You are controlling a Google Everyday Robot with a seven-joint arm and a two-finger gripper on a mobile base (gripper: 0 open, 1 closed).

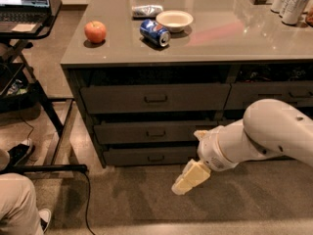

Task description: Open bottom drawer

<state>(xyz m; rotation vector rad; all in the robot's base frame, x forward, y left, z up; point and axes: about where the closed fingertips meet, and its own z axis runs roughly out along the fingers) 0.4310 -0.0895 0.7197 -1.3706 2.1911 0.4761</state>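
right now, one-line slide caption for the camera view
Gripper hangs low in front of the closed bottom drawer, right of its pull.

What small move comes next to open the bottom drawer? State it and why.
Probably shift the gripper up and left in the view, toward the pull on the bottom drawer: it hangs below and right of that pull, off the closed front.

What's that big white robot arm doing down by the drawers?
It is trying to open the bottom drawer. Its gripper hangs low near the floor, just right of the drawer's little handle, not holding it yet. The drawer is shut. An apple, a soda can and a bowl sit on the counter above.
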